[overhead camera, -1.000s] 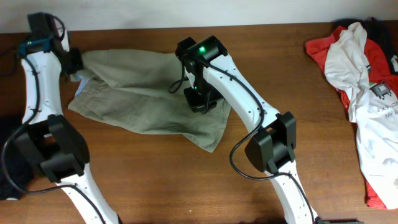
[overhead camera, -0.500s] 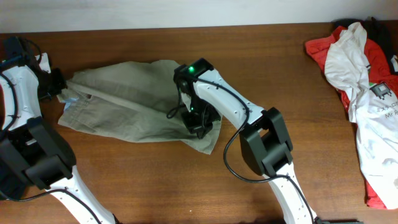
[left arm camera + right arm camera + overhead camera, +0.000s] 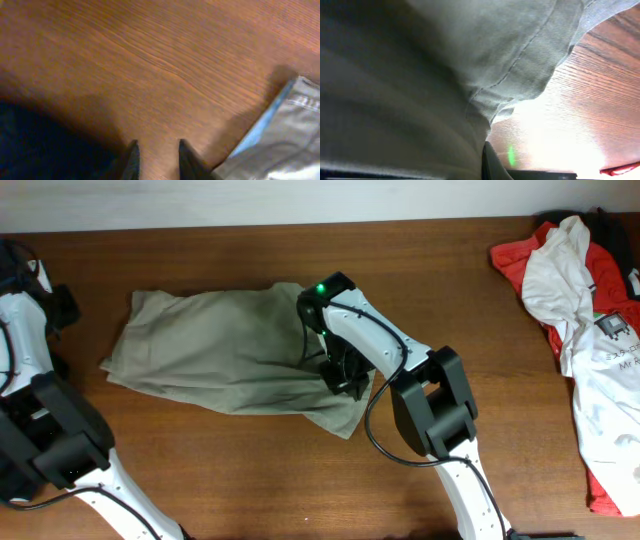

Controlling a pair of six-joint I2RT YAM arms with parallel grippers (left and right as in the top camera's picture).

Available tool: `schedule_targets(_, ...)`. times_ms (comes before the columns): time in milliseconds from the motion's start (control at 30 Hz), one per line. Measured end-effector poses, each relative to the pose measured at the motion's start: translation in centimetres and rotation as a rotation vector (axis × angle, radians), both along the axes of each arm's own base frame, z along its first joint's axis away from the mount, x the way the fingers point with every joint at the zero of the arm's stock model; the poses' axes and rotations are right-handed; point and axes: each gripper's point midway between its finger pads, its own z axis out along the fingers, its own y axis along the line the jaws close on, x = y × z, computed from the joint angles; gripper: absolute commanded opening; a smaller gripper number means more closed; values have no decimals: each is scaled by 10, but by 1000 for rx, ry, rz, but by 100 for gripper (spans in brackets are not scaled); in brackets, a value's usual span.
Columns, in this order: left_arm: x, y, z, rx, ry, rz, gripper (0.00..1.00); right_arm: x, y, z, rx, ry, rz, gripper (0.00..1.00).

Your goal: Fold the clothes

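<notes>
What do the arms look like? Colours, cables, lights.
Both arms: white tube links, chunky black joint housings, black cables looped outside. The right arm has a lit green LED near its wrist. The left arm shows none. Left end effector: two slim dark fingers.

left tool (image 3: 157, 146): withdrawn leftward, apart from clothes (image 3: 220, 350); clothes: spread flatter

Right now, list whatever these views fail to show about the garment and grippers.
1. Right gripper: overhead, its own arm covers the jaws; in the right wrist view, the garment fills the left and upper part of the frame. Grip unknown.
2. Garment's right end: overhead, hidden under that arm and its own folds.
3. Dark cloth beside the left gripper: left wrist view, blurred and cut by the edge.
4. White shirt print: overhead, too small.
</notes>
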Motion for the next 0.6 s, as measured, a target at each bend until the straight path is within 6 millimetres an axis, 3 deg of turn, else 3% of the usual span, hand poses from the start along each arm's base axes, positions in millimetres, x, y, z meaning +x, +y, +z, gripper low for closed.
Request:
schedule_targets(67, 7, 2, 9, 23, -27, -3, 18, 0, -1, 0, -6, -3, 10, 4)
schedule_targets(133, 16, -2, 19, 37, -49, -13, 26, 0, -1, 0, -4, -3, 13, 4)
schedule_targets(167, 20, -7, 22, 41, -57, -23, 45, 0, -1, 0, -4, -2, 13, 19)
schedule_targets(200, 24, -13, 22, 41, -58, -36, 57, 0, -1, 0, -4, -3, 14, 57)
schedule_targets(233, 26, -19, 22, 42, -56, -50, 58, 1, -1, 0, -5, -4, 18, 99)
schedule_targets(333, 37, -41, 22, 37, -58, -88, 64, 3, 0, -1, 6, -12, 35, 99)
schedule_targets(433, 38, -44, 22, 38, -57, -97, 64, 20, 11, -4, 54, -81, 38, 99)
schedule_targets(500, 38, -46, 21, 30, -59, -101, 65, 52, 29, 18, 119, -223, 18, 99)
schedule_targets(600, 38, -62, 9, -59, -47, -143, 65, 110, 39, 87, 195, -517, -135, 99)
